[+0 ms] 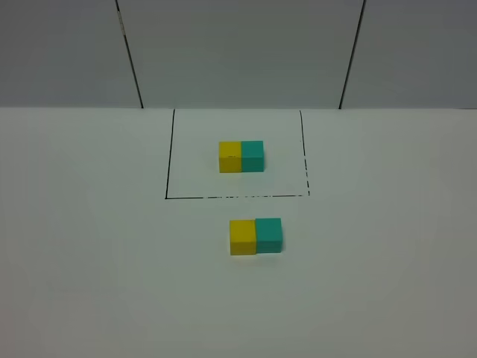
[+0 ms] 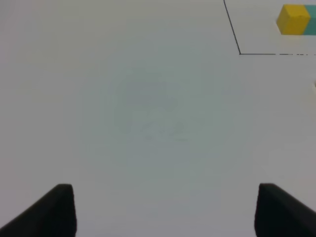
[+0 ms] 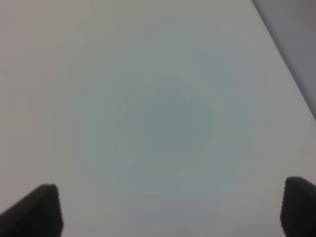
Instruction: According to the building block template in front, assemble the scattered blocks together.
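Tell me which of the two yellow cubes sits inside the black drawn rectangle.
The farther yellow cube, joined to a teal cube, lies inside the black outline. The nearer yellow cube sits outside it.

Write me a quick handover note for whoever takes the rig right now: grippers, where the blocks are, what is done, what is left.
Left gripper: open, holding nothing, over bare table; it does not show in the high view.
Right gripper: open, holding nothing, also over bare table.
Template: yellow-and-teal pair inside the drawn black rectangle, yellow on the left.
Loose blocks: yellow cube and teal cube sit side by side just in front of the rectangle, yellow on the left, sides apparently touching.
Done: the pair seems to match the template's order.
Left: check that the two are flush; the teal one sits very slightly further back.
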Available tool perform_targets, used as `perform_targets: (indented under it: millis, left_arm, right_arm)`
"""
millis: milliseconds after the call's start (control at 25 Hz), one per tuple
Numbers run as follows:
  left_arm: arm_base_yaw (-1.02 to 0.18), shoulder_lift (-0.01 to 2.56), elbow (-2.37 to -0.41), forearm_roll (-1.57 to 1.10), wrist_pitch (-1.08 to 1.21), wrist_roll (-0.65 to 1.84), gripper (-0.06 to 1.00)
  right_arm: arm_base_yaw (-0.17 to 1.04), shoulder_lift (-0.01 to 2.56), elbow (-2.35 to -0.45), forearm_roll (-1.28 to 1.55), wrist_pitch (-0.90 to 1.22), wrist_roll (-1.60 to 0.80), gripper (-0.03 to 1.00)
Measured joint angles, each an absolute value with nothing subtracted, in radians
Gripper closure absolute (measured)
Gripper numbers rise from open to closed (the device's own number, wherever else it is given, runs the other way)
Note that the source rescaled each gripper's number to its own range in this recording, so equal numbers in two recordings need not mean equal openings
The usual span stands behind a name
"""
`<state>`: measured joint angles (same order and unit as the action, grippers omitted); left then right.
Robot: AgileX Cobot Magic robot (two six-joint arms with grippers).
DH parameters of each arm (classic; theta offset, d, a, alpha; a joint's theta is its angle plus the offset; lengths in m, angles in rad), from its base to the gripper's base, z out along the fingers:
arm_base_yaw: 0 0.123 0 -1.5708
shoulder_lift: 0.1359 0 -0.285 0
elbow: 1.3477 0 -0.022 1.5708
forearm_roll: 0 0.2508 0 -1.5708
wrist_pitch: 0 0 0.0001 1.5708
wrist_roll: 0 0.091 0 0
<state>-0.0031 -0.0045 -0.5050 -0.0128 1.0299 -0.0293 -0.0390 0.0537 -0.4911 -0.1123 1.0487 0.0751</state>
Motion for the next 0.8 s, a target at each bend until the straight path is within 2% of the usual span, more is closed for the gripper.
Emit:
perform_targets:
  millis: [800]
  left_arm:
    - [-0.003,-0.005,-0.505,-0.013,1.030,-0.029,0.31]
  right_arm:
    - [-0.039,0.054,-0.491,-0.112,1.049,0.074,0.20]
